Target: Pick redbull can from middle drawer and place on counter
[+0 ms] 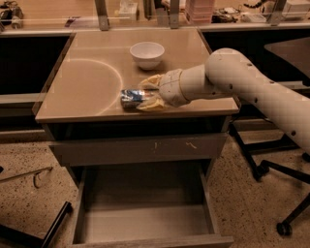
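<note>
The redbull can (131, 98) lies on its side on the beige counter (92, 82), near the front edge. My gripper (147, 93) reaches in from the right at the can's right end. Its pale yellow fingers (151, 81) stand spread to either side of the can, with the far one clear of it, so the gripper is open. The middle drawer (145, 224) is pulled out below, and its grey floor is bare.
A white bowl (147, 54) stands at the back of the counter. A closed drawer front (140, 147) sits under the counter top. An office chair base (281, 193) is on the floor to the right. A cluttered shelf (160, 12) runs behind.
</note>
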Robot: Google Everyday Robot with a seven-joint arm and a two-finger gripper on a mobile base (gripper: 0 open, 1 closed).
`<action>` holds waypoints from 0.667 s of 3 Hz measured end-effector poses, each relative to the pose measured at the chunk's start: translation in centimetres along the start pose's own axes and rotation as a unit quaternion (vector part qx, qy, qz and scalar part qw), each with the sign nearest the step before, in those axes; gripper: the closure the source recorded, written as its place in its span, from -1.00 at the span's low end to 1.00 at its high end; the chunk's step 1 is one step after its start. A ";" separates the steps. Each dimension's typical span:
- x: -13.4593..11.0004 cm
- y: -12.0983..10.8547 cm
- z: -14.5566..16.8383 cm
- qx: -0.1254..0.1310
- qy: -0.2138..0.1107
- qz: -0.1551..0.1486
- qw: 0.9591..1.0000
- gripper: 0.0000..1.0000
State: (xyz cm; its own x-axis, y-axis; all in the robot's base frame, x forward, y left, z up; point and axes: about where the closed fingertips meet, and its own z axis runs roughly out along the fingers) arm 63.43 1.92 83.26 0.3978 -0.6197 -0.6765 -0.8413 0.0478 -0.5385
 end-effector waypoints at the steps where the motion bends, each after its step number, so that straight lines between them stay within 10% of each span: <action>1: 0.0 0.0 0.0 0.000 0.000 0.000 1.000 -1.00; 2: 0.0 0.0 0.0 0.000 0.000 0.000 1.000 -1.00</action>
State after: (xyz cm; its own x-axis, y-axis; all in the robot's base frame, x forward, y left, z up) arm 63.43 1.93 83.26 0.3979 -0.6197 -0.6765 -0.8413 0.0476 -0.5384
